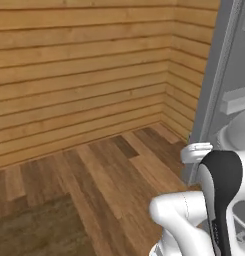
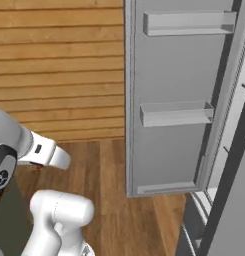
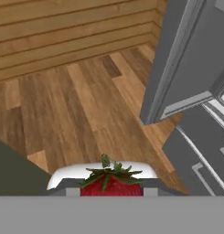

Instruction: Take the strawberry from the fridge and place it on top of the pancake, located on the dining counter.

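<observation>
The hand (image 3: 111,192) is clamped on the strawberry (image 3: 111,182) above the wooden floor (image 3: 77,109), beside the open fridge (image 2: 179,100) door with its two shelves.

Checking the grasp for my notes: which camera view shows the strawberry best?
The hand view: the small red strawberry with green leafy top sits at the bottom centre, apparently held in the pincer, with the grey open fridge door beyond. The left and right base views give nothing of the berry.

Wood-plank floor (image 1: 109,175) runs from the fridge (image 2: 179,100) to the plank wall. A dark counter stands on it, well apart from the fridge.
</observation>
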You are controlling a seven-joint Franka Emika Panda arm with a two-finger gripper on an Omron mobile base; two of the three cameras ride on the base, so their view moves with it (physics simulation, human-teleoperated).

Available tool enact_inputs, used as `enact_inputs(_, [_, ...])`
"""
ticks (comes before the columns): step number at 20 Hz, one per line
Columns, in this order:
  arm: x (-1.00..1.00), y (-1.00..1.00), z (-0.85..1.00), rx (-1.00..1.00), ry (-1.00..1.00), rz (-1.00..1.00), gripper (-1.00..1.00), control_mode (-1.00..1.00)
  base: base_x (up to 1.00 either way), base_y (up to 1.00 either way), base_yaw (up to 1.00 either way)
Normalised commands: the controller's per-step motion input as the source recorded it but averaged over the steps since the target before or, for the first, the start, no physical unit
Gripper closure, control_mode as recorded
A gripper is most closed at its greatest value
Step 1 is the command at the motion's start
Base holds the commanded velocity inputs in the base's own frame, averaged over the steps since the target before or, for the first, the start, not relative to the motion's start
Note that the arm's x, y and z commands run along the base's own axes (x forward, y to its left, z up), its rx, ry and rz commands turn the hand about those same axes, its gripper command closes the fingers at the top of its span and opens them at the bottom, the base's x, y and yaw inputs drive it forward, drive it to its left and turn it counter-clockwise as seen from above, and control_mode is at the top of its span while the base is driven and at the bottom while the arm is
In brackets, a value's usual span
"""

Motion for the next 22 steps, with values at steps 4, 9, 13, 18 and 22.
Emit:
enact_inputs(4, [0.0, 0.0, 0.0, 0.0, 0.0, 0.0, 1.0, 1.0, -0.66, 0.37, 0.59])
enact_inputs(9, [0.0, 0.0, 0.0, 0.0, 0.0, 0.0, 1.0, 1.0, -0.05, 0.25, 0.37])
enact_inputs(13, [0.0, 0.0, 0.0, 0.0, 0.0, 0.0, 1.0, 1.0, 0.11, 0.28, 0.27])
enact_inputs(18, [0.0, 0.0, 0.0, 0.0, 0.0, 0.0, 1.0, 1.0, 0.68, 0.16, 0.12])
enact_inputs(22, [0.0, 0.0, 0.0, 0.0, 0.0, 0.0, 1.0, 1.0, 0.93, 0.0, 0.0])
